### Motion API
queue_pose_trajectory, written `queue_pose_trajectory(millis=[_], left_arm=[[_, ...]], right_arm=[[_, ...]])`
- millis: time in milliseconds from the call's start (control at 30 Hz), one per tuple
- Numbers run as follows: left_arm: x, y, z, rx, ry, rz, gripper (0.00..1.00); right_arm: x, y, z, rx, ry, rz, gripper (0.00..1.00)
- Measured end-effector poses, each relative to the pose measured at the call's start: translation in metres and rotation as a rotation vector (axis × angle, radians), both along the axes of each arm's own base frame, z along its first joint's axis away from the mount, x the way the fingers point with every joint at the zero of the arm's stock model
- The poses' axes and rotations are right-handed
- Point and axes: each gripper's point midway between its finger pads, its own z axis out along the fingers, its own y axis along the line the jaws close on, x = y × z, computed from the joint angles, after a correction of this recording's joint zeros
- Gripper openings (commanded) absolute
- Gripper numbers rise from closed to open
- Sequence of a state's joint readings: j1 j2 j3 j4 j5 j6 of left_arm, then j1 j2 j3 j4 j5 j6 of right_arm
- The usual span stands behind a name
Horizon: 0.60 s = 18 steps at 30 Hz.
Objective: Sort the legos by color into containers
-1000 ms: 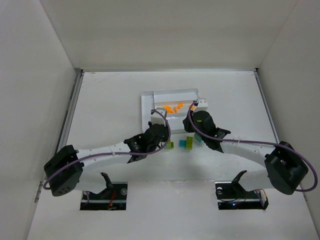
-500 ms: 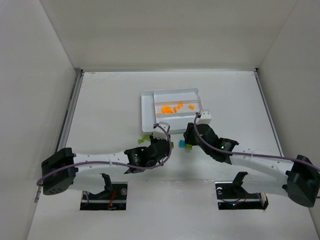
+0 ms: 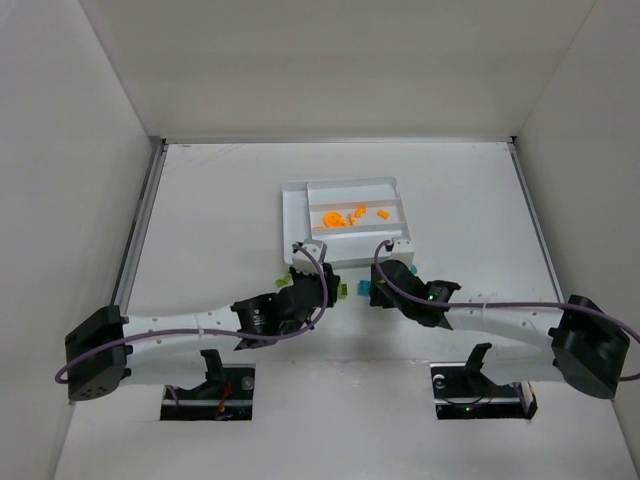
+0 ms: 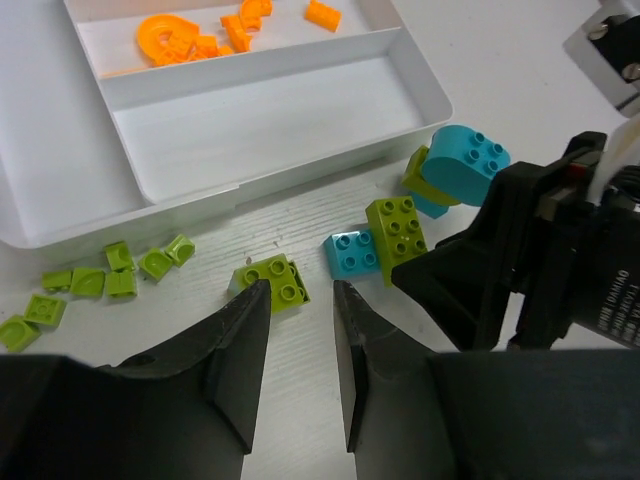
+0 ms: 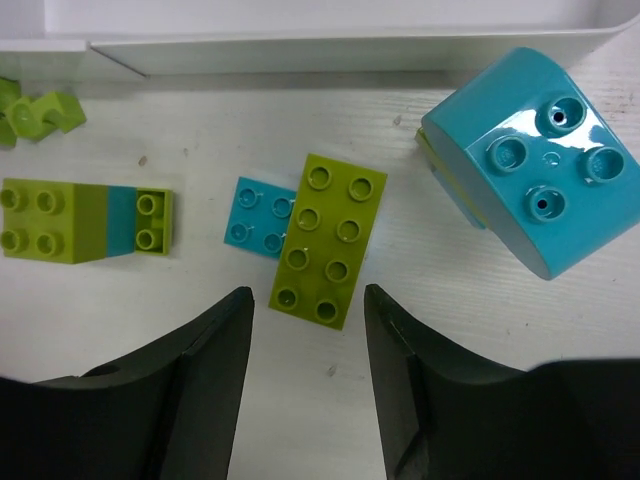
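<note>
**Legos [image 3: 343,290] loose by tray [image 3: 292,215], both grippers spread**

Lime bits [image 4: 90,285] lie leftmost, by the tray wall. We see the left gripper [image 4: 300,295] spread, empty, over a lime brick [image 4: 272,280]. The right gripper [image 5: 308,300] is spread over a long lime brick [image 5: 325,240] touching a teal square [image 5: 258,228]. Teal dome [image 5: 520,150] rightmost. Orange pieces [image 4: 200,35] sit in the far compartment.

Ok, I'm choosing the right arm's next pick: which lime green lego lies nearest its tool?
The long eight-stud lime brick, its near end between the open fingers of the right tool, beside a teal square. The square lime brick lies farther left.
</note>
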State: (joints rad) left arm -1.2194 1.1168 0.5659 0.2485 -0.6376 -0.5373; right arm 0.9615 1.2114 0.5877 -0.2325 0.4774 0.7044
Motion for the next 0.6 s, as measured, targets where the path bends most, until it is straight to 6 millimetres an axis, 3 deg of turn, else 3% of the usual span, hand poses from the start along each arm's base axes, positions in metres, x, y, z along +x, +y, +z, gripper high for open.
queue_pose_trajectory(millis=[267, 500, 600], left_arm=[[-0.005, 0.004, 0.004, -0.026, -0.006, -0.013, 0.31], [-0.007, 0.004, 0.002, -0.027, 0.001, -0.024, 0.32], [-0.007, 0.004, 0.002, -0.028, 0.005, -0.027, 0.34]], right_arm=[[0.003, -0.004, -0.019, -0.048, 0.046, -0.022, 0.50], [0.003, -0.004, -0.020, -0.048, 0.049, -0.024, 0.50], [0.003, -0.004, -0.019, -0.046, 0.047, -0.024, 0.42]])
